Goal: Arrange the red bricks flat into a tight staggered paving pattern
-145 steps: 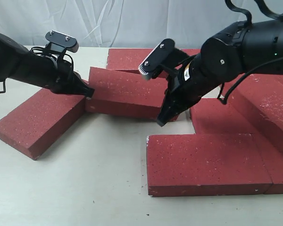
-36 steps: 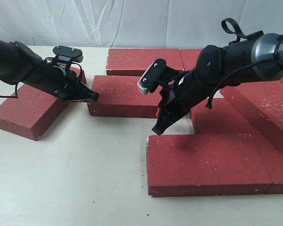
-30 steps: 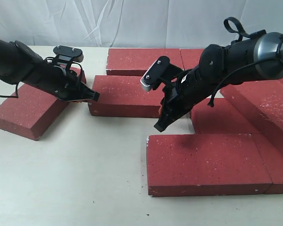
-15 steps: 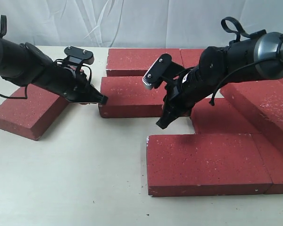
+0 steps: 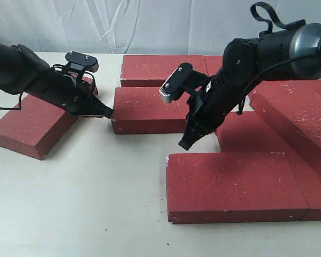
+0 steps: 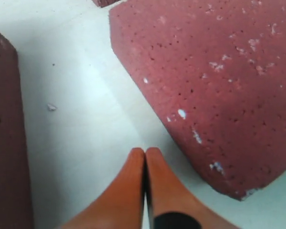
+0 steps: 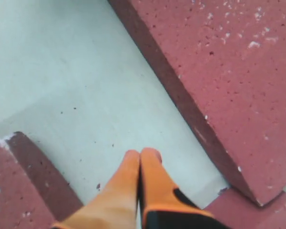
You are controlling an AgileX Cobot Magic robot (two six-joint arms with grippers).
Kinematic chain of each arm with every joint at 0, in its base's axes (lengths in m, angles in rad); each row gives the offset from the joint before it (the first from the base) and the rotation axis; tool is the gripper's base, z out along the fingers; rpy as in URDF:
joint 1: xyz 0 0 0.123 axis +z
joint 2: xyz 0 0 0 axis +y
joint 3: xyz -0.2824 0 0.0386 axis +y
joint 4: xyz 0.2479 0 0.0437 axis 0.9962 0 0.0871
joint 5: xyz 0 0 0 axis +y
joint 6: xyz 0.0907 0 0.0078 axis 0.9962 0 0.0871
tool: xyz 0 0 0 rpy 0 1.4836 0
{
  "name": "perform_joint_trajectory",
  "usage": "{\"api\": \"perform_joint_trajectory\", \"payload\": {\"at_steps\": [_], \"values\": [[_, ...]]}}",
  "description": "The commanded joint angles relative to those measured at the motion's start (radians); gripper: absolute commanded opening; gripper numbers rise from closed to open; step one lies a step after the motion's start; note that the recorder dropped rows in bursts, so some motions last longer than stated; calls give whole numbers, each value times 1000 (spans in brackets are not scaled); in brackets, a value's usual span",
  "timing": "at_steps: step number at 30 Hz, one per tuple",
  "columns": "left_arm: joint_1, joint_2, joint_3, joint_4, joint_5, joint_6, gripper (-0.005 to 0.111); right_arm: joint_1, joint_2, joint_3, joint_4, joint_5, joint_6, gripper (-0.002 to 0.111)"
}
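**Both claws closed and empty, one at each end of the middle brick**

The middle brick [image 5: 150, 110] lies flat on the pale table [image 5: 96, 209], and it is the one to watch among the red bricks [image 5: 291, 115]. Directly behind it sits the back brick [image 5: 163, 68], close alongside. In front of it and towards its right end lies the front brick [image 5: 235, 184], with a strip of bare table between them. Off its left end the angled brick [image 5: 35, 123] lies skewed.

The left claw [image 5: 108, 112] is just beside the middle brick's left end, low to the table. The right claw [image 5: 184, 144] hangs over the bare strip by that brick's right front corner.

The exterior view leaves it unclear whether the left tip touches the brick. The left wrist view settles it: the orange fingertips [image 6: 133, 167] are pressed together with nothing between them, and a sliver of table separates them from the brick's chipped corner. The right wrist view shows that pair shut and empty too, over table, flanked by brick edges.

The left arm reaches in low and nearly level over the angled brick. The right arm slopes steeply down across the middle brick's right end.
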Motion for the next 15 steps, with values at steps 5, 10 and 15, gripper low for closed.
{"api": "perform_joint_trajectory", "payload": {"at_steps": [5, 10, 15], "values": [[-4, -6, -3, -7, 47, -9, 0, -4, 68, -30, -53, -48, 13, -1], [-4, 21, -21, -33, 50, -7, 0, -4, 83, -30, -53, -105, 31, -1], [-5, 56, -55, -51, 99, 14, 0, -4, 83, -30, -52, -142, 39, -1]]}}
